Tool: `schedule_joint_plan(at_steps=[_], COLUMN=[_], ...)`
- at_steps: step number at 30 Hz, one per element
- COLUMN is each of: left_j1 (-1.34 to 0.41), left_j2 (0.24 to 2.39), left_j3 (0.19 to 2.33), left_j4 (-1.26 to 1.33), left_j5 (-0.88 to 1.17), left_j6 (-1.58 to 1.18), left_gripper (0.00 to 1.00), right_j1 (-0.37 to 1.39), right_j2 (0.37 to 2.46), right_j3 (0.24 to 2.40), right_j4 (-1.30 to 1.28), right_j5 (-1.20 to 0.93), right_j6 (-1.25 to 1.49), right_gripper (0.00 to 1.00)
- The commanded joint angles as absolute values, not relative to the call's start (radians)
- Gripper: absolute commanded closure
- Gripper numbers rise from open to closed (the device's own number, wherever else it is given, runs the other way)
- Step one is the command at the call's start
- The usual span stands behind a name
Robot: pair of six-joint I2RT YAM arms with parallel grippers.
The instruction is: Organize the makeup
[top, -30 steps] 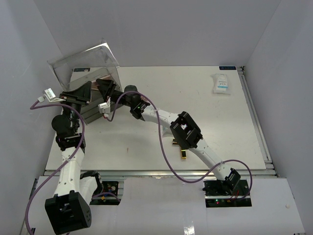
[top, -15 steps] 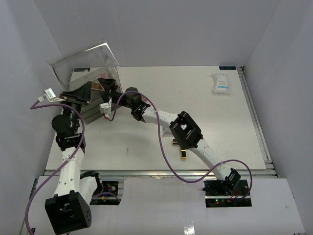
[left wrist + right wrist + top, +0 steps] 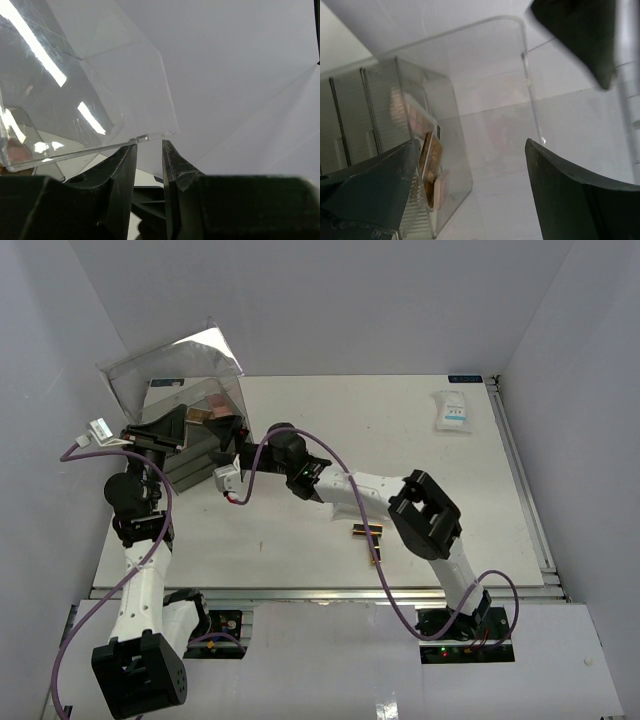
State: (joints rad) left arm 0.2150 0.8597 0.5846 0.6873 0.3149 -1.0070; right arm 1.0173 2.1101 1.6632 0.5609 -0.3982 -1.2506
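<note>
Pink-brown eyeshadow palettes lie flat inside the clear plastic box, seen as a pink patch from above. My right gripper is open wide and holds nothing, hovering at the box's mouth. Two black-and-gold lipstick tubes lie on the table under the right forearm. A white-blue sachet lies at the far right. My left gripper sits under the raised lid. Its jaws stand a narrow gap apart, and the lid's edge rests across their tips.
The lid tilts up and back towards the left wall. The box's ribbed base sits at the table's far left corner. A metal rail runs along the table's right edge. White walls close in on three sides.
The right gripper opened and drew back towards the near side, leaving a palette in the box; its elbow swung right. The left arm and the lid stayed put.
</note>
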Motion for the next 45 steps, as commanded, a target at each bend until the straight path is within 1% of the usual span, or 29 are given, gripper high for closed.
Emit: schedule_joint_plan(at_steps=[1, 2, 4, 6, 9, 10, 11, 13, 15, 17, 18, 19, 20, 22, 24, 26, 29, 39, 45], left_j1=[0.218, 0.218, 0.218, 0.218, 0.218, 0.218, 0.218, 0.218, 0.218, 0.219, 0.218, 0.219, 0.218, 0.218, 0.218, 0.218, 0.219, 0.218, 0.218], left_j2=[0.825, 0.825, 0.824, 0.824, 0.824, 0.824, 0.822, 0.823, 0.822, 0.822, 0.822, 0.820, 0.818, 0.815, 0.810, 0.808, 0.812, 0.811, 0.815], left_j3=[0.616, 0.614, 0.614, 0.614, 0.614, 0.611, 0.609, 0.606, 0.604, 0.604, 0.604, 0.603, 0.604, 0.604, 0.604, 0.602, 0.597, 0.591, 0.587], left_j4=[0.717, 0.719, 0.722, 0.723, 0.727, 0.728, 0.731, 0.734, 0.736, 0.735, 0.735, 0.735, 0.734, 0.728, 0.722, 0.720, 0.723, 0.718, 0.717], left_j5=[0.328, 0.327, 0.327, 0.327, 0.325, 0.325, 0.325, 0.325, 0.324, 0.323, 0.322, 0.322, 0.322, 0.322, 0.320, 0.318, 0.315, 0.316, 0.318], left_j6=[-1.009, -1.011, -1.011, -1.011, -1.015, -1.017, -1.020, -1.024, -1.025, -1.026, -1.028, -1.029, -1.030, -1.028, -1.024, -1.019, -1.019, -1.011, -1.001], left_gripper=[0.63, 0.63, 0.63, 0.63, 0.62, 0.63, 0.62, 0.63, 0.62, 0.62, 0.62, 0.62, 0.62, 0.62, 0.62, 0.62, 0.63, 0.63, 0.62], right_j1=[1.000, 0.988, 0.963, 0.912, 0.830, 0.779, 0.745, 0.663, 0.609, 0.586, 0.585, 0.586, 0.588, 0.598, 0.618, 0.641, 0.671, 0.683, 0.683], right_j2=[1.976, 1.958, 1.942, 1.918, 1.887, 1.888, 1.891, 1.898, 1.926, 2.002, 2.042, 2.102, 2.175, 2.284, 2.352, 2.372, 2.435, 2.536, 2.556], right_j3=[1.782, 1.806, 1.820, 1.791, 1.703, 1.686, 1.657, 1.617, 1.591, 1.650, 1.700, 1.780, 1.887, 2.057, 2.135, 2.135, 2.201, 2.238, 2.246], right_j4=[0.015, -0.137, -0.312, -0.412, -0.423, -0.416, -0.402, -0.305, -0.204, -0.204, -0.226, -0.256, -0.281, -0.341, -0.364, -0.329, -0.349, -0.279, -0.272], right_j5=[-0.487, -0.551, -0.612, -0.653, -0.695, -0.711, -0.721, -0.727, -0.689, -0.599, -0.553, -0.482, -0.400, -0.281, -0.199, -0.113, -0.038, -0.018, -0.024], right_j6=[-1.053, -1.027, -1.017, -0.961, -0.849, -0.812, -0.736, -0.632, -0.423, -0.343, -0.305, -0.255, -0.185, -0.099, -0.085, -0.044, -0.009, -0.046, -0.060], right_gripper=[0.04, 0.09, 0.10, 0.10, 0.10, 0.10, 0.11, 0.11, 0.07, 0.05, 0.02, 0.07, 0.09, 0.10, 0.10, 0.10, 0.10, 0.10, 0.10])
